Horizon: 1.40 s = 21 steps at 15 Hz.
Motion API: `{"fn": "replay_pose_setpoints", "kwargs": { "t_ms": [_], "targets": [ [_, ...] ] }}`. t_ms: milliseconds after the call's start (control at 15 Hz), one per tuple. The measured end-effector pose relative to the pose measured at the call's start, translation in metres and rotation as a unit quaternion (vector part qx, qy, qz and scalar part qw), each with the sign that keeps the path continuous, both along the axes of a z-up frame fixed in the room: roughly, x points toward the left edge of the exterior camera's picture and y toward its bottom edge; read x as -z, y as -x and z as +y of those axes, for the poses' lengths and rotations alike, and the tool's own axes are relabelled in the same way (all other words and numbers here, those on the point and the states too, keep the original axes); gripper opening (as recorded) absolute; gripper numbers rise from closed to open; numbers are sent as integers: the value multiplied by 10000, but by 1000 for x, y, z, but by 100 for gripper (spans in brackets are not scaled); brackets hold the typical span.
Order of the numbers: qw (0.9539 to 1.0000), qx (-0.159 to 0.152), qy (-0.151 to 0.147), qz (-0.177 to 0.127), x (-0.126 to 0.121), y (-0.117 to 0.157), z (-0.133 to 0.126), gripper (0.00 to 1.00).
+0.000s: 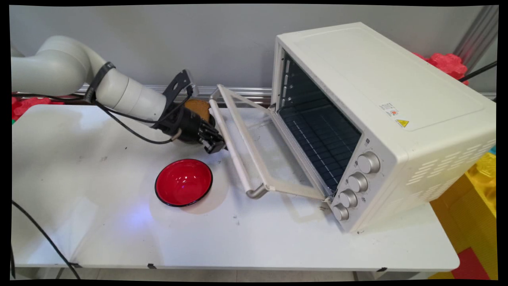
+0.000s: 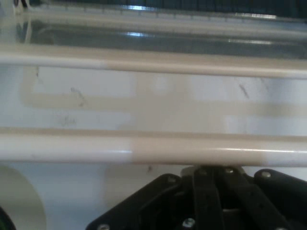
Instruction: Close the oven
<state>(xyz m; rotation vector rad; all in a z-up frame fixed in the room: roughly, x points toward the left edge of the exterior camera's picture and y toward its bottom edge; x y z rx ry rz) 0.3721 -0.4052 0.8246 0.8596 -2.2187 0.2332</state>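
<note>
My black gripper (image 1: 217,147) hangs low over the table at the left of a cream toaster oven (image 1: 377,91), and its fingers are shut with nothing held between them. The oven's door (image 1: 278,186) is swung down and open, its long handle bar (image 1: 234,151) pointing toward me. The fingertips sit right against that bar. In the hand view the handle bar (image 2: 153,148) runs across the picture just above the gripper (image 2: 211,168), with the door's glass and the dark oven cavity beyond. A red bowl (image 1: 183,182) stands empty on the table just in front of the gripper.
A brown round thing (image 1: 197,108) lies behind my wrist, partly hidden. Several knobs (image 1: 357,182) run down the oven's front right. Black cables (image 1: 131,127) hang from the arm. Red and yellow foam blocks (image 1: 476,198) lie beyond the table's right edge.
</note>
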Motion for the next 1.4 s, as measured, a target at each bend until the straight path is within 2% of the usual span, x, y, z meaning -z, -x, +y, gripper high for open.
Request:
{"fn": "replay_pose_setpoints", "kwargs": {
  "t_ms": [600,1400],
  "targets": [
    [9993,47,264,272,-24,17,-19,0],
    [9968,104,550,571,-41,36,-38,0]
  ]
}}
